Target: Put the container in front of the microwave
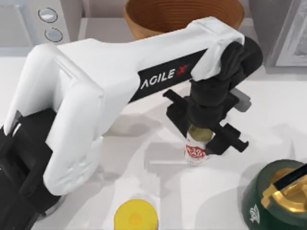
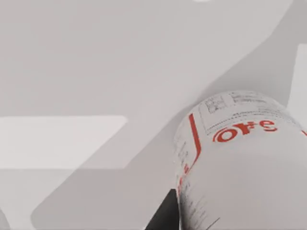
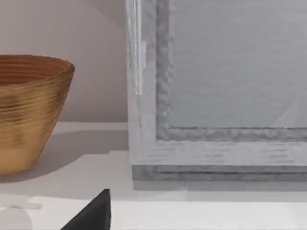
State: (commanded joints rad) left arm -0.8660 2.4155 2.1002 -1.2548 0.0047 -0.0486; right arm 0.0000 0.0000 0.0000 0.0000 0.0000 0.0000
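The container [image 1: 196,149] is a small tin can with a gold top and a white label with red print, standing near the middle of the table. My left gripper [image 1: 204,125] comes down over its top, with a black finger against each side, shut on it. In the left wrist view the container's label [image 2: 240,158] is very close, with a dark finger [image 2: 165,215] beside it. The microwave [image 1: 26,24], light grey with two round silver knobs, stands at the far left corner. In the right wrist view one dark fingertip [image 3: 93,213] of my right gripper shows.
A wooden bowl [image 1: 182,17] sits at the back centre, close behind my left arm. A darker grey box [image 1: 283,28] stands at the back right, also seen as the box [image 3: 216,96] beside the bowl [image 3: 29,110]. A yellow-lidded jar [image 1: 135,216] sits front centre and a dark green bottle [image 1: 276,199] front right.
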